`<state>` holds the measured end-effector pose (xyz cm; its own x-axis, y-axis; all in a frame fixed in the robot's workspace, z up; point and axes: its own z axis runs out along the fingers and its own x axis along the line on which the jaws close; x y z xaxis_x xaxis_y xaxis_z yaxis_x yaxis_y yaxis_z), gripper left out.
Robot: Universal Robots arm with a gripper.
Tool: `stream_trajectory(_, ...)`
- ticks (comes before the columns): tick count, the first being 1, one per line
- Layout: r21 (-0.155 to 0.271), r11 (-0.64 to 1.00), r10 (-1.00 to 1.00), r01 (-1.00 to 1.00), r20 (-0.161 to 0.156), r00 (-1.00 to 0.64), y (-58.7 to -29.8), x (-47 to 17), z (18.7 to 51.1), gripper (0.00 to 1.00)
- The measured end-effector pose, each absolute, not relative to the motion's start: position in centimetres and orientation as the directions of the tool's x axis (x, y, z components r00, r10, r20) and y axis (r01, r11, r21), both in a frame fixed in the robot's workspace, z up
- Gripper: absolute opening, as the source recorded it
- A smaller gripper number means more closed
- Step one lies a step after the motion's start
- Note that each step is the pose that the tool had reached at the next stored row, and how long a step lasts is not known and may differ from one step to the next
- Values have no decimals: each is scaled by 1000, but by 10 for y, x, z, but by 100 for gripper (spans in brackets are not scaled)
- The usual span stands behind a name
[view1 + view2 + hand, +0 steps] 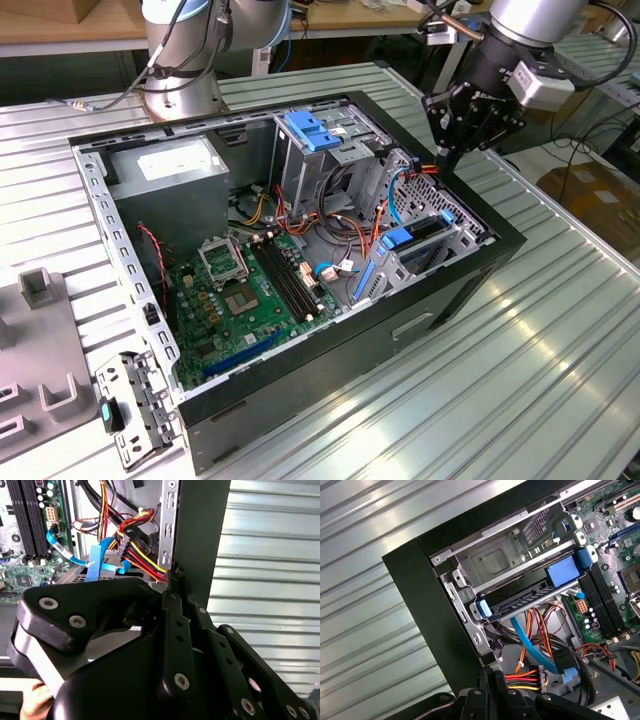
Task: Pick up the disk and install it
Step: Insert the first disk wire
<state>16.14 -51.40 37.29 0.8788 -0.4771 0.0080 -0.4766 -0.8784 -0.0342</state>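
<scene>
The worktop (520, 380) is ribbed bare metal, smooth and shiny, with bright glare in the lower right of the exterior view. The computer case (330, 365) has matt black outer walls and dull grey sheet-metal framing inside. The motherboard (215, 300) is green circuit board. The disk (520, 599) has a dark face between glossy blue plastic rails. The end effector (173, 575) is matt black with bright metal screw heads.
</scene>
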Motion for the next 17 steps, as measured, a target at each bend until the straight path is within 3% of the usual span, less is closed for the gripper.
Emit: stream_trajectory(17, -34, -710, -704, -704, 8, 710, -514, 157, 372, 16)
